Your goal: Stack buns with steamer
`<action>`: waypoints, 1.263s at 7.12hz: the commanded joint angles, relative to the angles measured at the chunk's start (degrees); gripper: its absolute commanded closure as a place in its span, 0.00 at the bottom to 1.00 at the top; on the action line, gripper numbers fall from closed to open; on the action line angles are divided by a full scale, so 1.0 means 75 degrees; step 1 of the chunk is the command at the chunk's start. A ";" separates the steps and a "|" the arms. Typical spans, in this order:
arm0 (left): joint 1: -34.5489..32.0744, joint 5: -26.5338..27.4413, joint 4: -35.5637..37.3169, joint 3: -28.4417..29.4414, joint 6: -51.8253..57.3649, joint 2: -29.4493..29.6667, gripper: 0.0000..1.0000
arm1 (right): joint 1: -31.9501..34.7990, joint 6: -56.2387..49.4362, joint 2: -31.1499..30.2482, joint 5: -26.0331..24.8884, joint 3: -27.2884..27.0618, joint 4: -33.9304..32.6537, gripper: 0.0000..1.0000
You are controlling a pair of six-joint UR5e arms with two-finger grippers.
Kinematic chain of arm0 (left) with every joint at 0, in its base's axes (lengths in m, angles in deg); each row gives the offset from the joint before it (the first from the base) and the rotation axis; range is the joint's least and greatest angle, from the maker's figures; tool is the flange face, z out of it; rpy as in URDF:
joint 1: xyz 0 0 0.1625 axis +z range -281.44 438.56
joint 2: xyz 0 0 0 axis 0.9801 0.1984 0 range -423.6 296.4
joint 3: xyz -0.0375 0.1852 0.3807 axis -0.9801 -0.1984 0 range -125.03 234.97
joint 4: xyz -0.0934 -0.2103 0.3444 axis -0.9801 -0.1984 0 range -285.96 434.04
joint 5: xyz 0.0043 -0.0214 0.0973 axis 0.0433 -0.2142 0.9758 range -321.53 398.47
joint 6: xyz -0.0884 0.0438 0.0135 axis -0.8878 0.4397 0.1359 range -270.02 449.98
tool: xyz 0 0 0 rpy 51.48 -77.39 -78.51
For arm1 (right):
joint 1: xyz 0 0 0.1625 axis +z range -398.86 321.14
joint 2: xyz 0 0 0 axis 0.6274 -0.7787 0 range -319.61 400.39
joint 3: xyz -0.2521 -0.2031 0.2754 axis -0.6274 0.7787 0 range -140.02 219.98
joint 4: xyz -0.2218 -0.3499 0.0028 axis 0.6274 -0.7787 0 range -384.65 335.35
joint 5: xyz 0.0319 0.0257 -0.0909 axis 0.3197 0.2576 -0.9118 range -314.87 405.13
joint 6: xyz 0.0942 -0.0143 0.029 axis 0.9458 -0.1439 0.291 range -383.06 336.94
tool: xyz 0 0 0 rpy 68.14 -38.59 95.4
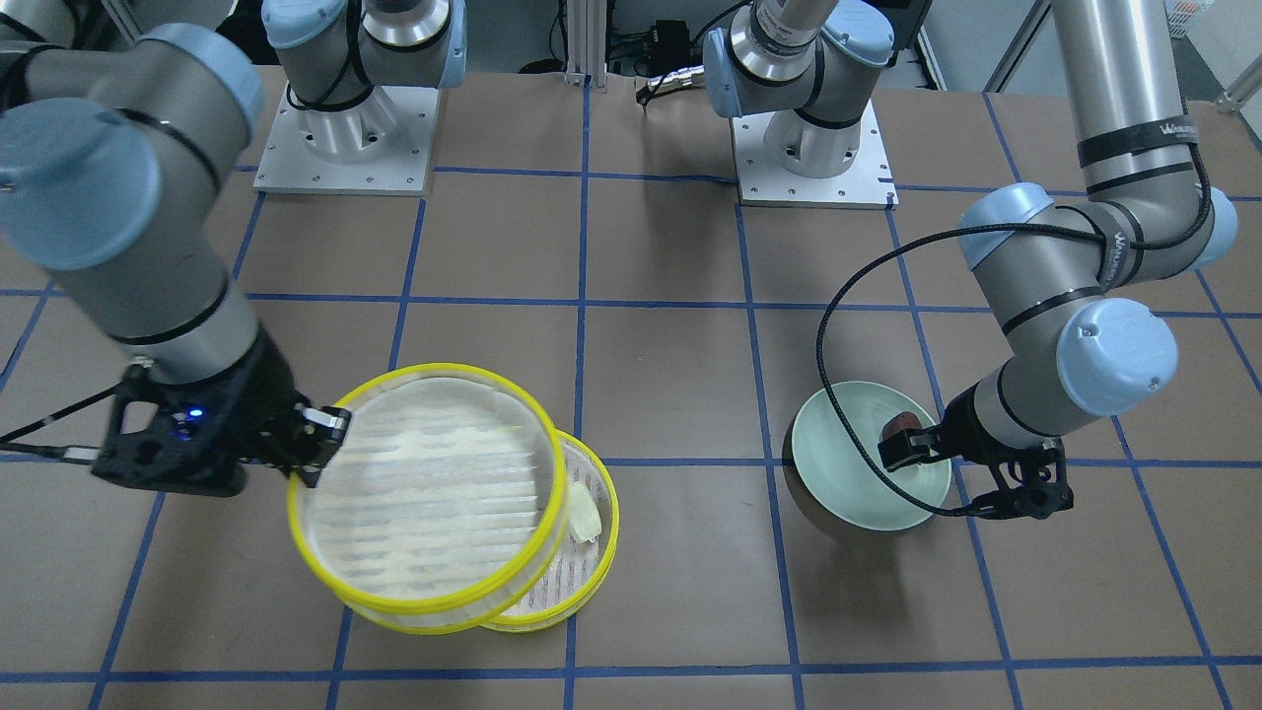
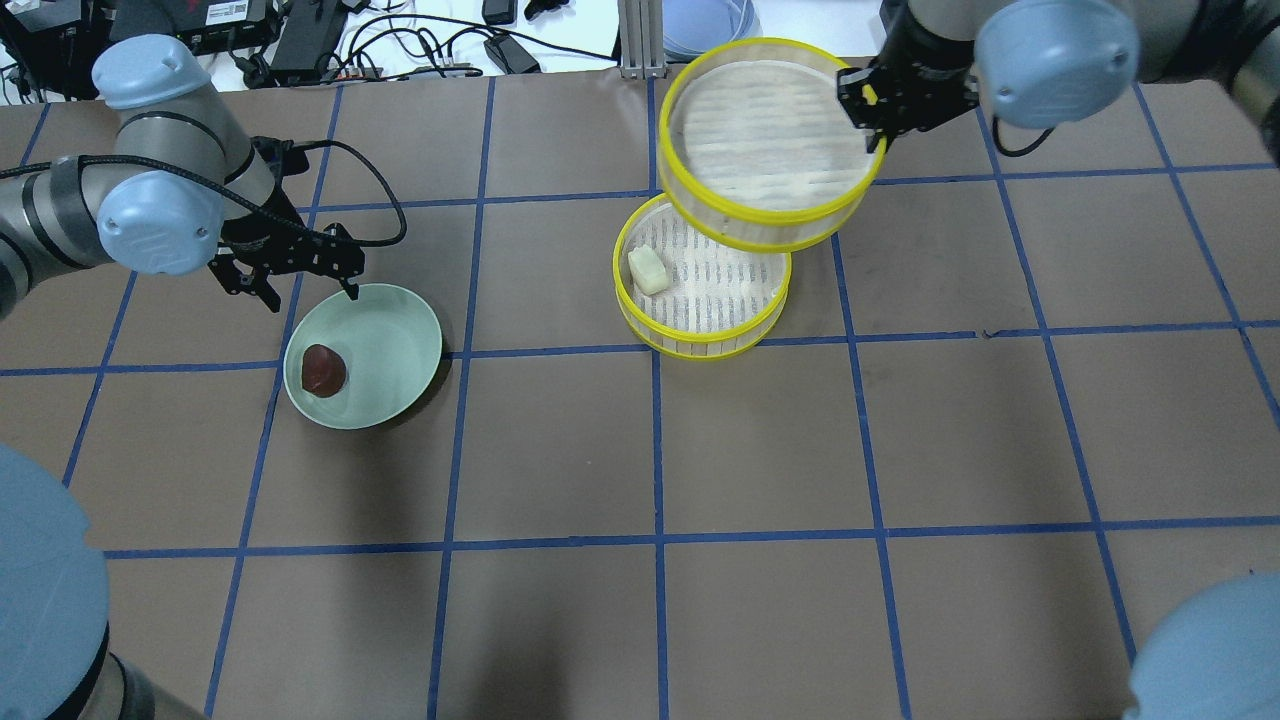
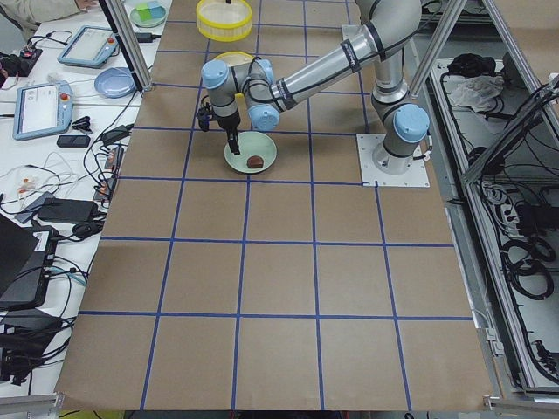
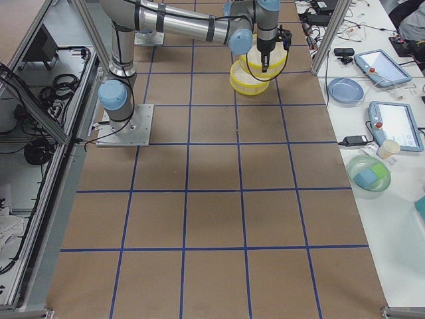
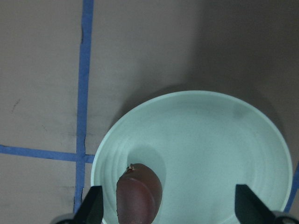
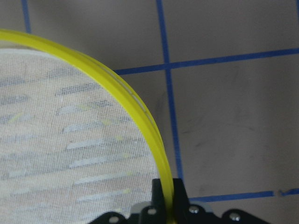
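My right gripper [image 2: 872, 105] is shut on the yellow rim of one steamer tier [image 2: 765, 140] and holds it tilted in the air, partly over the second tier [image 2: 700, 350], which rests on the table. The right wrist view shows the rim [image 6: 140, 116] pinched between the fingers. The cream-white bun [image 2: 647, 270] lies in the lower tier at its left side. The dark brown bun [image 2: 323, 369] lies on the pale green plate [image 2: 400, 340]. My left gripper [image 2: 313, 297] is open and empty just above the plate's far edge; the bun [image 5: 138, 196] shows between its fingertips.
The table is brown with a blue tape grid. The two arm bases [image 1: 345, 148] [image 1: 813, 158] stand at the robot's side. Cables and devices [image 2: 400, 40] lie on the white bench past the far edge.
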 commanded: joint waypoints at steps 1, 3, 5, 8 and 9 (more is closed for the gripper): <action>0.0011 0.0014 -0.0069 -0.0170 0.0032 0.0105 0.00 | 0.0664 0.1054 0.0504 -0.0015 -0.0009 -0.0232 1.00; 0.0011 -0.0021 -0.0057 -0.0299 0.0032 0.0327 0.00 | 0.0664 0.0996 0.0742 -0.0549 -0.0171 -0.0550 1.00; 0.0011 0.0025 0.0024 -0.0287 0.0206 0.0562 0.00 | 0.0641 0.0996 0.0672 -0.0648 -0.0768 -0.0608 1.00; 0.0011 0.0130 0.0072 -0.0287 0.0489 0.0645 0.00 | 0.0641 0.1066 0.0672 -0.0542 -0.0876 -0.0573 1.00; 0.0011 0.0177 0.0049 -0.0322 0.0489 0.0645 0.00 | 0.0641 0.1078 0.0672 -0.0542 -0.0876 -0.0585 1.00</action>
